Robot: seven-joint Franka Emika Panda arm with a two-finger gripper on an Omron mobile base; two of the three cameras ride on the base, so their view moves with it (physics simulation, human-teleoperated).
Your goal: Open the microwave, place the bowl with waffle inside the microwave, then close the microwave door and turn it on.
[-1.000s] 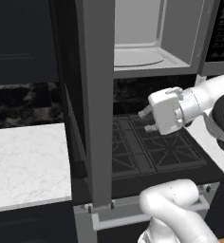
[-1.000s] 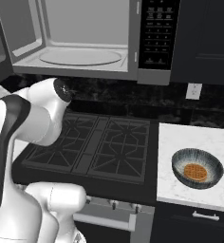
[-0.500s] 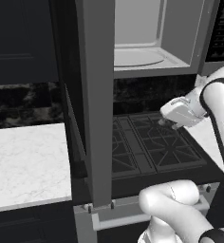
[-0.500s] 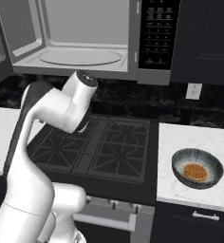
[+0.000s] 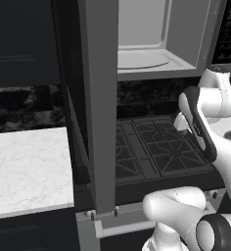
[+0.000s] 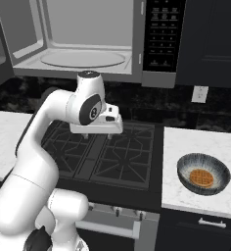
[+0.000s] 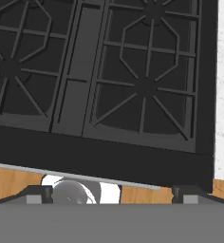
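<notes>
Microwave: the microwave (image 6: pixel 88 44) hung above the stove with its cavity exposed; a light grey interior and a round turntable (image 6: pixel 83 59) showed inside, with nothing on it. Its black button panel (image 6: pixel 159 39) sat at the right of the cavity.
Microwave door: the microwave door (image 5: pixel 98 98) stood swung fully out toward the camera in the left base view, seen edge-on as a tall grey slab.
Stove: a black gas stove (image 6: pixel 112 154) with cast grates lay below the microwave, between two white marble stretches of table (image 6: pixel 205 147).
Arm: the white arm (image 6: pixel 44 142) rose from the lower left of the right base view, bent at the elbow, and reached over the stove. The hand was level and pointed downward at the grates.
Fingers: the gripper (image 6: pixel 97 136) hovered above the stove's middle; its fingers were spread wide apart and held nothing. In the hand view the two dark tips sat at the far left and far right of the bottom edge, looking straight down on the burners.
Bowl: the bowl (image 6: pixel 203 173) stood upright on the table to the right of the stove, well apart from the gripper.
Waffle: the waffle (image 6: pixel 201 177) lay flat in the bottom of the bowl.
</notes>
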